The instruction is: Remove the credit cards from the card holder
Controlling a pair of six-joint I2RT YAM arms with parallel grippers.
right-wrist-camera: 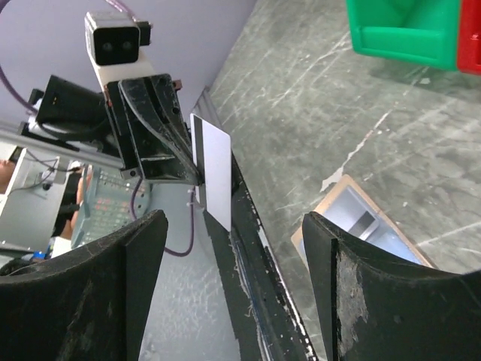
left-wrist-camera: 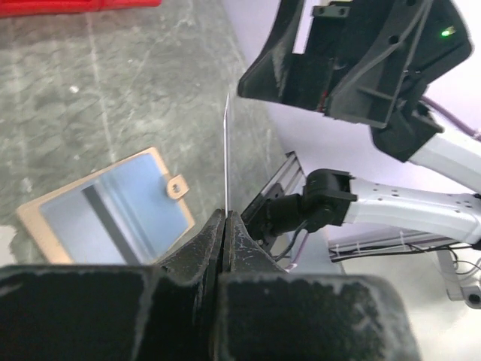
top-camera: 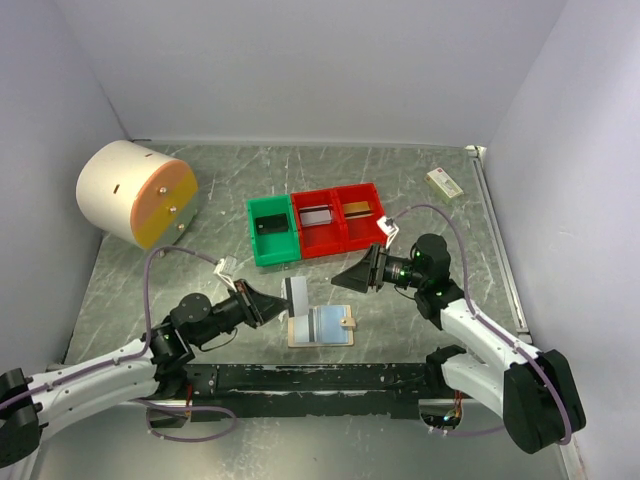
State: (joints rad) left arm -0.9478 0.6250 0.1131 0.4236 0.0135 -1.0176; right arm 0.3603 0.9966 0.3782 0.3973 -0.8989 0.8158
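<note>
Left tool [top-camera: 281, 301] pinching card [top-camera: 295, 292] (striped face), right tool [top-camera: 342, 277] agape; card holder [top-camera: 322, 327] open

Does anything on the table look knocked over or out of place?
Only the big cream cylinder at far left: it seems to lie on its side. The card holder lies open and flat, with nothing spilled.

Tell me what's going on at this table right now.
The left gripper is shut on a silver-grey card and holds it up on edge, lifted clear of the open card holder, which lies flat on the table. The right gripper is open and faces that card without touching it. Behind them, a dark card lies in the green bin. A silver card and a gold card lie in the red bins.
</note>
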